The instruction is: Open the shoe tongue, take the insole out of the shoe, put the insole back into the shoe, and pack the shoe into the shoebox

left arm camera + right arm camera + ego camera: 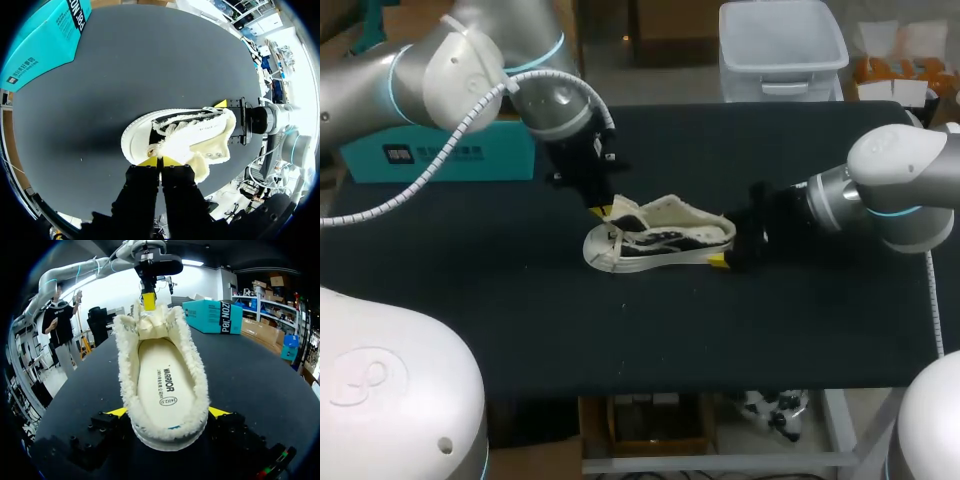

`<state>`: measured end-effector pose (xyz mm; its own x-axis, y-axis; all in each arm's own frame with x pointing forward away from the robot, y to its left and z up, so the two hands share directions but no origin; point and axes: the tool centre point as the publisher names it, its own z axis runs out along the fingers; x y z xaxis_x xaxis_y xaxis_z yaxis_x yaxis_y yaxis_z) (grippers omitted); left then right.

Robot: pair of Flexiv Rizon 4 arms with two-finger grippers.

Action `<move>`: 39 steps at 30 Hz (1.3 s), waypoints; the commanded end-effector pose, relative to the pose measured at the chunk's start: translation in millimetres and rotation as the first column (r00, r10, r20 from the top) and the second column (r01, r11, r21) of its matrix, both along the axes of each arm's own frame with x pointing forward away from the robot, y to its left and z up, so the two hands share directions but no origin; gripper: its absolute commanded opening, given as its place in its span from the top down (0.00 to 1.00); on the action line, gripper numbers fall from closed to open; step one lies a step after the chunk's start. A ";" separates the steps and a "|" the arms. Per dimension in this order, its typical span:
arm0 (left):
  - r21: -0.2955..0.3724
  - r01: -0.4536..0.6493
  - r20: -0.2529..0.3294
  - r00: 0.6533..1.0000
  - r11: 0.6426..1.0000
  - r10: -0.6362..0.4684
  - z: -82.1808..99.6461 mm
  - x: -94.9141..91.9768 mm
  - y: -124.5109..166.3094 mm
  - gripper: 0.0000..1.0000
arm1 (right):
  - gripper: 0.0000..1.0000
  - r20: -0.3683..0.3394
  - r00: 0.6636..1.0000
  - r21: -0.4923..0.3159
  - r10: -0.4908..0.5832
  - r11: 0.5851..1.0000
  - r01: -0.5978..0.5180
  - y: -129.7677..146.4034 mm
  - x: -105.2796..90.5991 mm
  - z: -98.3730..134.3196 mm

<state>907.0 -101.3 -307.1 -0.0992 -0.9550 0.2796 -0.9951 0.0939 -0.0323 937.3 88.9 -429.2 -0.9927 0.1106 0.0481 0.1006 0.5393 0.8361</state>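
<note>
If the left gripper (160,161) pinching the tongue (150,322) tugs hard, the shoe (660,240) may escape the right gripper (168,412), clamped on its heel.

Both arms are extended inward from opposite sides.
The left pincer (159,161) is pinched on the tongue (151,324); the right pincer (169,412) is clamped across the heel (170,434).

A black and white shoe (660,243) sits near the middle of the black table (520,320), with the left gripper (605,208) down at its tongue (626,213), the right gripper (725,258) at its heel, and a blue-green shoebox (440,155) at the table's far left corner.
</note>
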 end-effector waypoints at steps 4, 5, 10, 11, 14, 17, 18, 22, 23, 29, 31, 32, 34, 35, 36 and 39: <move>0.007 0.056 0.027 0.998 0.998 -0.056 15.2 -7.8 -9.5 0.54 | 1.00 0.003 1.000 0.003 -0.002 1.000 0.002 -2.2 -0.6 -3.5; 0.008 0.062 0.034 0.997 0.998 -0.063 18.6 -8.7 -11.0 0.52 | 1.00 0.003 1.000 0.003 -0.002 1.000 0.002 -2.2 -0.6 -3.5; -0.005 0.122 0.083 0.989 0.993 -0.121 43.2 -11.5 -18.7 0.52 | 1.00 0.003 1.000 0.003 -0.002 1.000 0.002 -2.2 -0.6 -3.5; -0.001 0.130 0.096 0.987 0.992 -0.129 48.3 -11.8 -21.0 0.53 | 1.00 0.003 1.000 0.003 -0.002 1.000 0.002 -2.2 -0.6 -3.5; 0.000 0.185 0.117 0.976 0.983 -0.184 62.4 -10.0 -27.9 0.62 | 1.00 0.003 1.000 0.003 -0.002 1.000 0.002 -2.2 -0.6 -3.5; -0.008 0.321 0.134 0.939 0.947 -0.317 71.8 -7.0 -37.8 1.00 | 1.00 0.003 1.000 0.003 -0.002 1.000 0.002 -2.2 -0.6 -3.5; -0.009 0.401 0.140 0.908 0.916 -0.396 74.0 -5.1 -42.0 1.00 | 1.00 0.003 1.000 0.003 -0.002 1.000 0.002 -2.2 -0.6 -3.5; -0.011 0.711 0.164 0.695 0.703 -0.701 77.0 -1.9 -57.0 1.00 | 1.00 0.003 1.000 0.003 -0.002 1.000 0.002 -2.2 -0.6 -3.5; -0.008 0.752 0.166 0.651 0.660 -0.740 77.2 -1.9 -59.7 1.00 | 1.00 0.003 1.000 0.003 -0.002 1.000 0.002 -2.2 -0.6 -3.5; 0.033 0.981 0.166 0.185 0.194 -0.969 79.9 -6.0 -75.6 1.00 | 1.00 0.003 1.000 0.003 -0.002 1.000 0.002 -2.2 -0.6 -3.5; 0.093 0.984 0.105 0.145 0.155 -0.984 83.3 -3.4 -75.3 1.00 | 1.00 0.003 1.000 0.003 -0.002 1.000 0.002 -2.2 -0.6 -3.5; 0.093 0.984 0.105 0.145 0.155 -0.984 83.3 -3.4 -75.3 1.00 | 1.00 0.003 1.000 0.003 -0.002 1.000 0.002 -2.2 -0.6 -3.5; 0.093 0.984 0.105 0.145 0.155 -0.984 83.3 -3.4 -75.3 1.00 | 1.00 0.003 1.000 0.003 -0.002 1.000 0.002 -2.2 -0.6 -3.5; 0.093 0.984 0.105 0.145 0.155 -0.984 83.3 -3.4 -75.3 1.00 | 1.00 0.003 1.000 0.003 -0.002 1.000 0.002 -2.2 -0.6 -3.5; 0.093 0.984 0.105 0.145 0.155 -0.984 83.3 -3.4 -75.3 1.00 | 1.00 0.003 1.000 0.003 -0.002 1.000 0.002 -2.2 -0.6 -3.5; 0.093 0.984 0.105 0.145 0.155 -0.984 83.3 -3.4 -75.3 1.00 | 1.00 0.003 1.000 0.003 -0.002 1.000 0.002 -2.2 -0.6 -3.5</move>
<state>897.8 -173.0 -225.4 -0.8737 -0.4324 0.2227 -0.4762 0.8539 -0.2102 937.3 88.0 -429.5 -0.9926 0.1115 0.0478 0.1009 0.5395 0.8359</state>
